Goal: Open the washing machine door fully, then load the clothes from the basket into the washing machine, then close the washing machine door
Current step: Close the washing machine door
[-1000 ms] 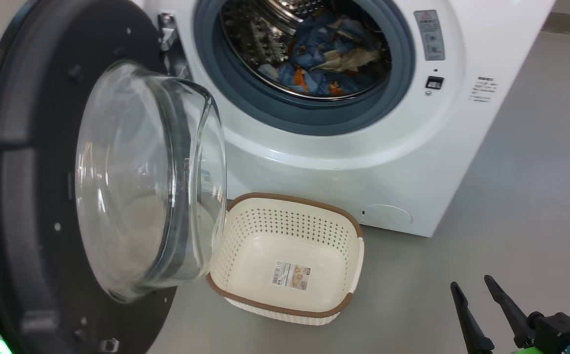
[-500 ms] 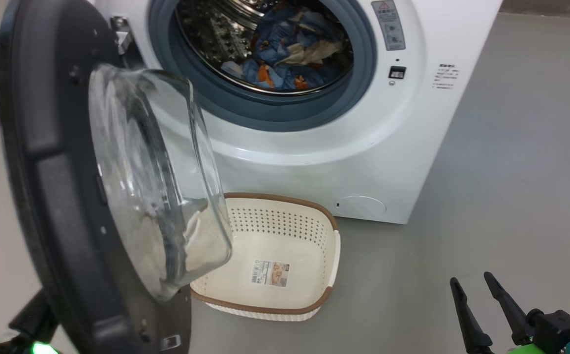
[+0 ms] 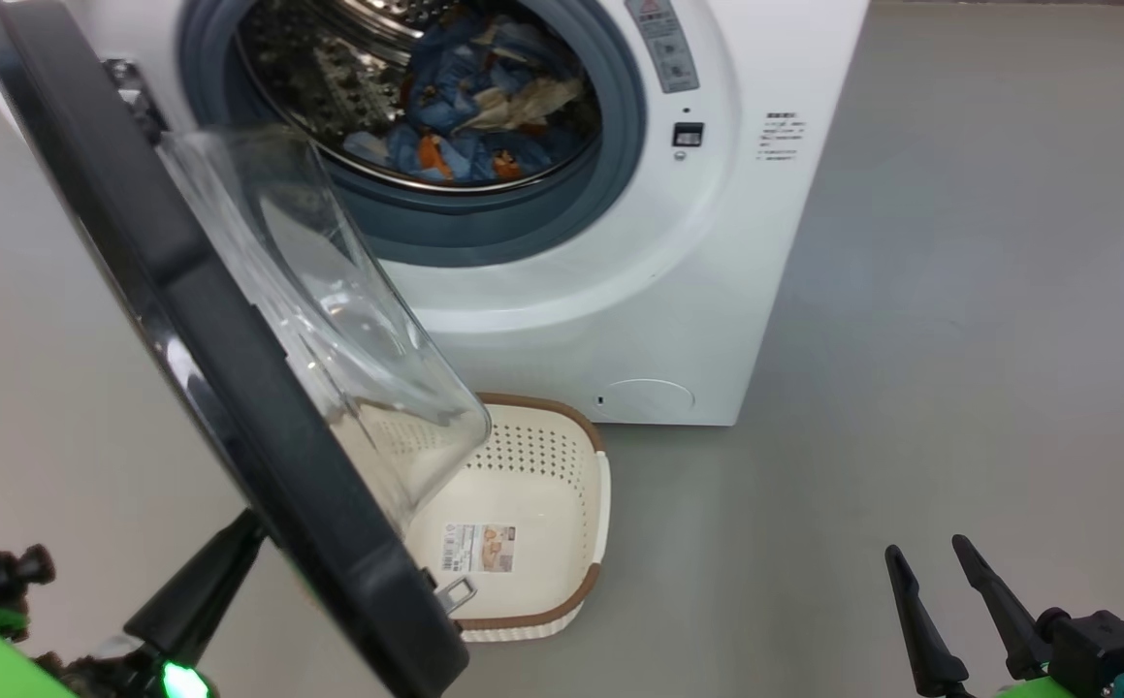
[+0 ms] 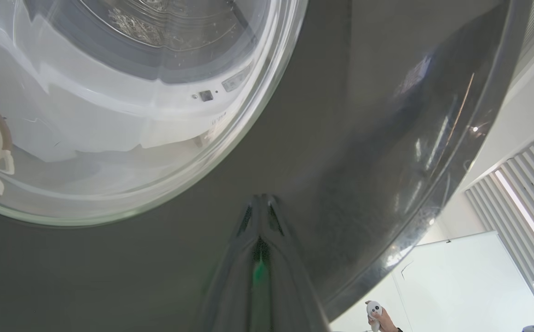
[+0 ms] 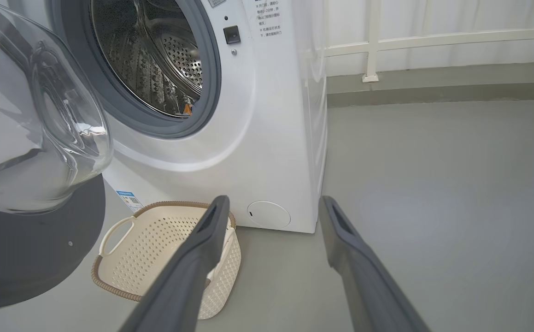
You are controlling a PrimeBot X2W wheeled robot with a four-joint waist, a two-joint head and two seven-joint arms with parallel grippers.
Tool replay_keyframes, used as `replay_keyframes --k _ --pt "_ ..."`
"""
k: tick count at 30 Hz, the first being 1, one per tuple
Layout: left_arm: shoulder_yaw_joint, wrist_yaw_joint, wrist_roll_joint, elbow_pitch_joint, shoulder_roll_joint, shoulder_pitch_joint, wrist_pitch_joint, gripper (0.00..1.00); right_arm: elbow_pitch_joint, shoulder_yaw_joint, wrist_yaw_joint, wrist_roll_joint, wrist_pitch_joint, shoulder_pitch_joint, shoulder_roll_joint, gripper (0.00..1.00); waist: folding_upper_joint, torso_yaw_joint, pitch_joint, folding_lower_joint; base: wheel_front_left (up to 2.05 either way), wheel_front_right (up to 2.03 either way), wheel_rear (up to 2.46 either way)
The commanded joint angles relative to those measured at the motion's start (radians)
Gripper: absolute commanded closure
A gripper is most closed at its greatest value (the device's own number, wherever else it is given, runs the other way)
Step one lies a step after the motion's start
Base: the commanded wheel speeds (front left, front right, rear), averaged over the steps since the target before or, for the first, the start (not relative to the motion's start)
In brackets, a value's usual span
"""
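Closed tight, with its two dark fingers pressed together, the robot's left gripper points at the glossy black outer face of the washing machine door, on the side turned away from the washing machine; whether the tips actually touch the gloss cannot be told. The door stands part-way swung on its hinge at the edge of the washing machine's mouth, neither flat open nor shut, its clear glass bowl window bulging toward the machine's front. Inside the washing machine, the clothes, blue fabric with orange-brown patches and a pale cloth among them, lie heaped in the steel perforated drum, ringed by the grey rubber seal. On the grey floor just in front of the washing machine, below its mouth and beside the round cover low on its front, sits the basket, cream-white and perforated with a brown woven-look rim and a label sticker on its bottom; the door's lower part stands close by one end of it. A blue label sticker shows on the washing machine's front just above the basket's rim. The right gripper hangs well clear of the washing machine, out over bare floor, its fingers spread wide and empty. Past the door's rim, away from the washing machine, a person's hand holds a small white device.
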State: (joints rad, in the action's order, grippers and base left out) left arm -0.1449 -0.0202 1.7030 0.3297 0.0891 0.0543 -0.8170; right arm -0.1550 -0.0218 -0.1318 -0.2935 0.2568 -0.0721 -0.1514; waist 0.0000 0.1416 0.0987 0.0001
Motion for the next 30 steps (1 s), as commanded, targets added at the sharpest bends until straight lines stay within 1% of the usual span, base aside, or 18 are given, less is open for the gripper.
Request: replay_keyframes --k 1,12,24,25,30 --pt "-0.018 0.017 -0.017 0.022 0.002 -0.047 -0.003 1.00 0.024 -0.022 0.001 0.005 0.005 0.036 -0.005 0.00 0.0000 -0.022 0.001 -0.0001 0.00 0.00 0.00" --pt "0.049 0.052 -0.094 -0.138 -0.017 -0.199 0.068 1.00 0.022 -0.025 0.001 0.003 0.005 0.055 0.002 0.00 0.0000 -0.111 0.022 -0.0001 0.00 0.00 0.00" --pt "0.054 0.082 -0.153 -0.374 -0.021 -0.418 0.142 1.00 0.016 -0.035 0.001 0.001 0.005 0.077 0.015 0.00 0.0000 -0.216 0.035 -0.0001 0.00 0.00 0.00" --pt "0.054 0.082 -0.153 -0.374 -0.021 -0.418 0.142 1.00 0.016 -0.035 0.001 0.001 0.005 0.077 0.015 0.00 0.0000 -0.216 0.035 -0.0001 0.00 0.00 0.00" --pt "0.056 0.094 -0.179 -0.466 -0.011 -0.496 0.161 1.00 0.013 -0.039 0.001 -0.001 0.005 0.088 0.017 0.00 0.0000 -0.262 0.043 -0.0001 0.00 0.00 0.00"
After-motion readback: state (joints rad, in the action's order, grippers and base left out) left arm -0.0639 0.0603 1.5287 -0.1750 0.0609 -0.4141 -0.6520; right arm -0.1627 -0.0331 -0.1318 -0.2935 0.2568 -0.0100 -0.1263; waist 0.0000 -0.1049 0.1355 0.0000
